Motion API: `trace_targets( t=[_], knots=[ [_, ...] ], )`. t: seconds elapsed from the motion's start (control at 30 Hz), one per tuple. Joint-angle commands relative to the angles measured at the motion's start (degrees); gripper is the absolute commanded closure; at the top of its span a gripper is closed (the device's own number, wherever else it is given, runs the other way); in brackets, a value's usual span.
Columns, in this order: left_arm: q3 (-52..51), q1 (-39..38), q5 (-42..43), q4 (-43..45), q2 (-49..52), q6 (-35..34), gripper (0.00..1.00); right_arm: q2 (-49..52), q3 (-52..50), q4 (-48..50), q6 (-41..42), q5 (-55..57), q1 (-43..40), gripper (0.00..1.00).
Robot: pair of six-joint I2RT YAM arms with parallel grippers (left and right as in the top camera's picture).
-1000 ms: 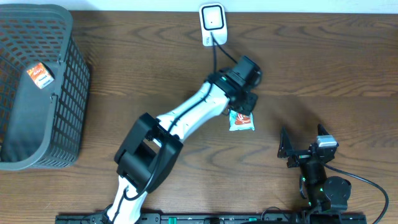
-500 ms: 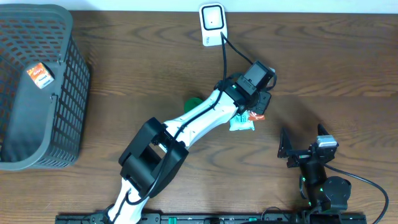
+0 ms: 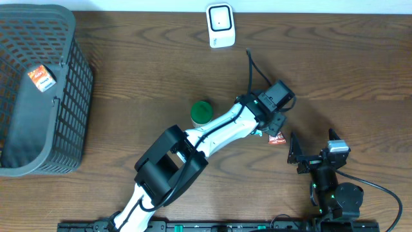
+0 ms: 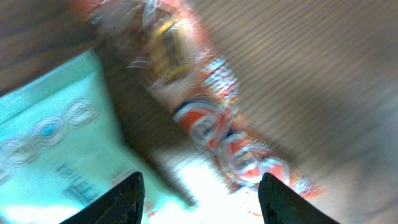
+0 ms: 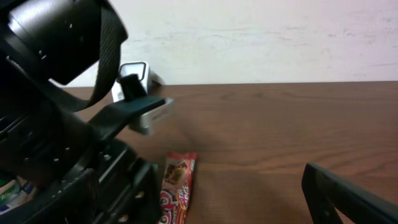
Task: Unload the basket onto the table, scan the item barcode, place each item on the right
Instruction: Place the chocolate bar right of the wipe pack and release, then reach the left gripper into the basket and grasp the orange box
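My left gripper [image 3: 273, 127] hangs low over the table, right of centre, with its jaws apart. In the left wrist view a red snack wrapper [image 4: 208, 118] and a teal-and-white packet [image 4: 50, 146] lie blurred on the wood just beyond the open left gripper [image 4: 202, 202]. Nothing is pinched between the fingertips [image 4: 124, 199]. The red wrapper [image 3: 277, 139] pokes out beside the gripper in the overhead view, where the teal packet is hidden. The white barcode scanner [image 3: 220, 24] stands at the table's back edge. My right gripper [image 3: 313, 154] rests open at the front right, facing the red wrapper [image 5: 177, 183].
A dark mesh basket [image 3: 71, 84] fills the left side, with a small orange packet [image 3: 40, 78] inside. A round green lid [image 3: 201, 112] sits near the table's middle beside the left arm. The left arm's cable [image 3: 251, 67] loops over the wood behind the gripper.
The left arm swung right and toward the front, away from the scanner, carrying the red wrapper. Its jaws went from shut to apart. The green lid came into view. The right arm stayed still.
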Motion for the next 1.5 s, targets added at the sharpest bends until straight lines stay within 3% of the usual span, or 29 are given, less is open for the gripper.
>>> trace_targets(
  t=[0.0, 0.17, 0.27, 0.57, 0.63, 0.83, 0.97, 1.03, 1.1, 1.27, 1.47],
  knots=[
    [0.92, 1.77, -3.98, -2.99, -5.03, 3.37, 0.40, -0.20, -0.07, -0.17, 0.55, -0.50, 0.63, 0.01],
    [3.26, 3.13, -4.50, -9.66, -13.42, 9.75, 0.40, -0.20, -0.07, -0.17, 0.55, -0.50, 0.63, 0.01],
    [3.28, 4.70, -9.07, -13.84, -20.20, 12.66, 0.40, -0.20, -0.07, -0.17, 0.55, -0.50, 0.63, 0.01],
    [3.28, 16.00, -36.89, -22.29, -41.18, 16.22, 0.40, -0.20, -0.07, -0.17, 0.55, -0.52, 0.63, 0.01],
    [3.26, 19.69, -37.57, -23.41, -44.70, 16.52, 0.26, -0.20, -0.07, -0.17, 0.55, -0.52, 0.63, 0.01],
    [3.26, 40.33, -35.39, -23.76, -51.71, 12.85, 0.25, -0.20, -0.07, -0.17, 0.55, -0.50, 0.63, 0.01],
    [3.26, 56.06, -31.50, -22.45, -51.76, 7.39, 0.16, -0.20, -0.07, -0.17, 0.55, -0.52, 0.63, 0.01],
    [3.26, 66.14, -24.81, -21.42, -49.51, 5.60, 0.11, -0.20, -0.07, -0.17, 0.55, -0.50, 0.63, 0.01],
    [3.26, 71.30, -20.24, -19.87, -46.99, 5.18, 0.10, -0.20, -0.07, -0.17, 0.55, -0.52, 0.63, 0.01],
    [3.26, 77.13, -19.10, -15.26, -38.27, -0.22, 0.10, -0.20, -0.07, -0.17, 0.55, -0.52, 0.63, 0.01],
    [3.26, 77.53, -19.10, -8.94, -24.83, -3.63, 0.10, -0.20, -0.07, -0.17, 0.55, -0.50, 0.63, 0.01]
  ],
)
